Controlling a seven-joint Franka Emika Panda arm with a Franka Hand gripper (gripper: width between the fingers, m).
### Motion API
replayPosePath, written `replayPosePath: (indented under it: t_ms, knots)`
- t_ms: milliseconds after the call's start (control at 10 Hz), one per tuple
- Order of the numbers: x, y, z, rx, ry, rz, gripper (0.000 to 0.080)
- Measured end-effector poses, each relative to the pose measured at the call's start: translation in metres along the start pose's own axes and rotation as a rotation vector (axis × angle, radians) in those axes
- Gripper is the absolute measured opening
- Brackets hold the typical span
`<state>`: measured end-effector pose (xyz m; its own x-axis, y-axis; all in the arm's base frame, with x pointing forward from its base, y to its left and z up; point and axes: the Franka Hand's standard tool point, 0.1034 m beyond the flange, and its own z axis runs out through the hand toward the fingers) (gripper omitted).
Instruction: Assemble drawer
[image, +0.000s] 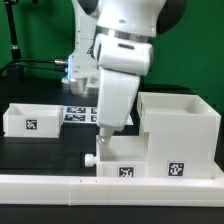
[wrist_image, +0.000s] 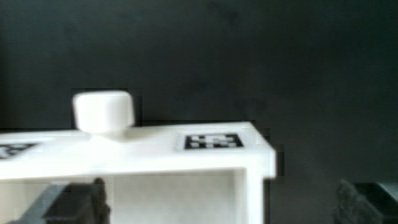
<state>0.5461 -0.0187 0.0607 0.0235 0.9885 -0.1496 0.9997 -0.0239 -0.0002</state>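
Claw (wrist_image: 222, 203) wide, holding nothing. Drawer tray (wrist_image: 160, 162) sits directly beneath claw, offset toward 1 finger, knob (wrist_image: 103, 110) ahead. Drawer casing (image: 178, 125) just beside; 2nd tray (image: 30, 118) well apart. I judge step: withdrawal from placed tray. Next: I move away towards 2nd tray.

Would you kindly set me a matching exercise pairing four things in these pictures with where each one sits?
Things:
1. casing
2. knobbed tray
3. other tray
4. marker board

Places:
a. alone at the exterior view's left
b. flat on the table behind the arm
c. below the open claw, beside the casing
d. at the exterior view's right, the tallest white part

Pairs: 1-d, 2-c, 3-a, 4-b.
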Motion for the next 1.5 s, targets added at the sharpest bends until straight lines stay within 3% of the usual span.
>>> replayPosePath:
  t_ms: [100, 300, 600, 900, 1200, 1400, 1500]
  knots:
    - [-0.017, 0.002, -0.007, 0.007, -0.008, -0.029, 0.0645]
    - [-0.052, 0.000, -0.002, 0.017, -0.008, -0.079, 0.0649]
    - [-0.061, -0.002, 0.001, 0.022, -0.003, -0.077, 0.0649]
    - [-0.066, -0.007, 0.028, 0.052, 0.083, -0.087, 0.0649]
    - [-0.064, -0.010, 0.041, 0.066, 0.184, -0.106, 0.0649]
    - [-0.054, -0.012, 0.046, 0.077, 0.247, -0.142, 0.0649]
    - [-0.040, -0.012, 0.047, 0.090, 0.262, -0.141, 0.0649]
